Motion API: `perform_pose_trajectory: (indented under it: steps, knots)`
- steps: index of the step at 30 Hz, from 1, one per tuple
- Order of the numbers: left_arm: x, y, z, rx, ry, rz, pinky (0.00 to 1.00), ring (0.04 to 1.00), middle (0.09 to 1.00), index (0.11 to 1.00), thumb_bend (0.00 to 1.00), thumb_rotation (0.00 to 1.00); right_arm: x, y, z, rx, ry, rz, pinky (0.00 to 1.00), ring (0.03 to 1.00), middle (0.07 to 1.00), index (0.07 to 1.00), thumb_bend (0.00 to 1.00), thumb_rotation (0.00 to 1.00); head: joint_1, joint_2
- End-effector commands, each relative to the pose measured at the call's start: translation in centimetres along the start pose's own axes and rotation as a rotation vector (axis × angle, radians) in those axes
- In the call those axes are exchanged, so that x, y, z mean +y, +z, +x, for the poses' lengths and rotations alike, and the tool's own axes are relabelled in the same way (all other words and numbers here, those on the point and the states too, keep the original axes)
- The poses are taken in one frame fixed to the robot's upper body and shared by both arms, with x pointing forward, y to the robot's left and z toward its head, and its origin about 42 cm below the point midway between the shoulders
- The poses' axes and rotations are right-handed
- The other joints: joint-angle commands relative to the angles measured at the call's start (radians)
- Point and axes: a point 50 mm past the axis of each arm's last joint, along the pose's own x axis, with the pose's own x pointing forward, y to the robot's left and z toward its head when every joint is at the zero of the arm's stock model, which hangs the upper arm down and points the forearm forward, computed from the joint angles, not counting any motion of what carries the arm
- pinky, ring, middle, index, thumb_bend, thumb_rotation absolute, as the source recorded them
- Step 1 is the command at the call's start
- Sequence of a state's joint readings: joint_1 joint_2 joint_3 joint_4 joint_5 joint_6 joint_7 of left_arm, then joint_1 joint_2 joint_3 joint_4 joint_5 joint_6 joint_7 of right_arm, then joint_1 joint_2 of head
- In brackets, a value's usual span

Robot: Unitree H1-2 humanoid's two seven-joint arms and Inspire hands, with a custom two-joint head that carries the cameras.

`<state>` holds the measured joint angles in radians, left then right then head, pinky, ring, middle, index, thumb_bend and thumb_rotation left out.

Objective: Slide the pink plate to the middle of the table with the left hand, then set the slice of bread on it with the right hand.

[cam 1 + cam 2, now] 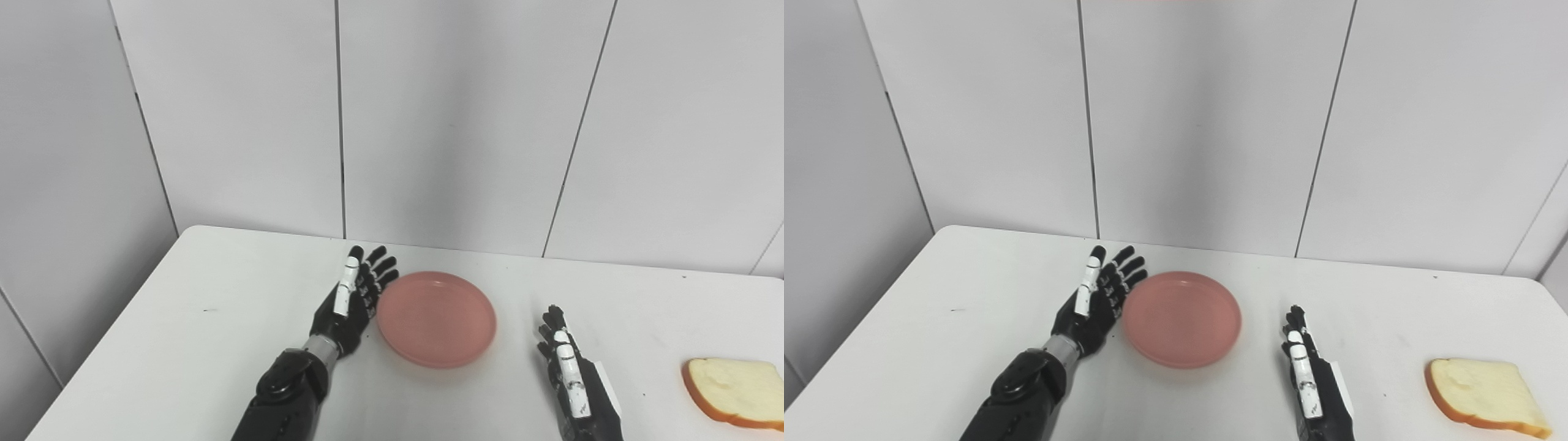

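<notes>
A round pink plate point(436, 318) lies flat near the middle of the white table point(184, 318). My left hand point(355, 297) is open with fingers straight, standing on edge right against the plate's left rim; it holds nothing. My right hand point(566, 361) is open and empty, resting on the table to the right of the plate, clear of it. A slice of bread point(735, 392) with a brown crust lies flat at the front right of the table, well to the right of my right hand. The plate also shows in the right eye view point(1182, 318).
White wall panels point(429, 122) stand close behind the table's far edge. The table's left edge runs diagonally at the left, and its right edge shows in the right eye view point(1549, 306).
</notes>
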<state>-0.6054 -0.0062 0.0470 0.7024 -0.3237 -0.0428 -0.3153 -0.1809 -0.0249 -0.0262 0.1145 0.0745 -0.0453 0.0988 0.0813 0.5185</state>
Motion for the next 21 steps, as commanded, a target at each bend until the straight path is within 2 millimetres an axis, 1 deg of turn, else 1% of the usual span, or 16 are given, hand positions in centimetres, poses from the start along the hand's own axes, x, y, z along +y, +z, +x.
perform_pose_trajectory:
  steps: [1,7,10,15,19,21]
  knots:
    - [-1.1,-1.3,-0.2,0.056,-0.049,-0.002,0.95,0.950,0.945,0.943,0.71,1.00,1.2,-2.5,-1.8,0.058,-0.010,0.034,1.00,0.997,1.000,1.000,0.13,1.00,-0.002,0.001]
    - [-3.0,-2.2,-0.6,0.078,-0.109,0.018,0.97,0.952,0.940,0.923,0.71,1.00,1.3,-2.2,-1.9,0.062,-0.009,0.018,1.00,1.000,1.000,1.000,0.13,1.00,-0.014,0.006]
    - [-3.6,-2.3,-0.9,0.088,-0.113,0.029,0.98,0.960,0.953,0.938,0.71,1.00,1.4,-2.1,-1.9,0.062,-0.018,0.019,1.00,0.996,1.000,1.000,0.13,1.00,-0.022,0.009]
    - [-3.7,-2.5,-1.4,0.097,-0.119,0.044,0.97,0.955,0.952,0.946,0.71,1.00,1.4,-2.0,-1.9,0.052,-0.020,-0.007,1.00,0.999,1.000,1.000,0.14,1.00,-0.032,0.014]
    - [-3.5,-2.6,-1.6,0.102,-0.122,0.045,0.99,0.959,0.956,0.951,0.72,1.00,1.3,-2.2,-1.9,0.038,-0.037,-0.041,0.98,0.986,0.996,1.000,0.16,1.00,-0.037,0.015]
    - [-3.3,-2.6,-1.7,0.102,-0.120,0.042,0.99,0.960,0.960,0.953,0.71,1.00,1.2,-2.2,-1.9,0.039,-0.052,-0.032,0.99,0.991,1.000,1.000,0.18,1.00,-0.042,0.018]
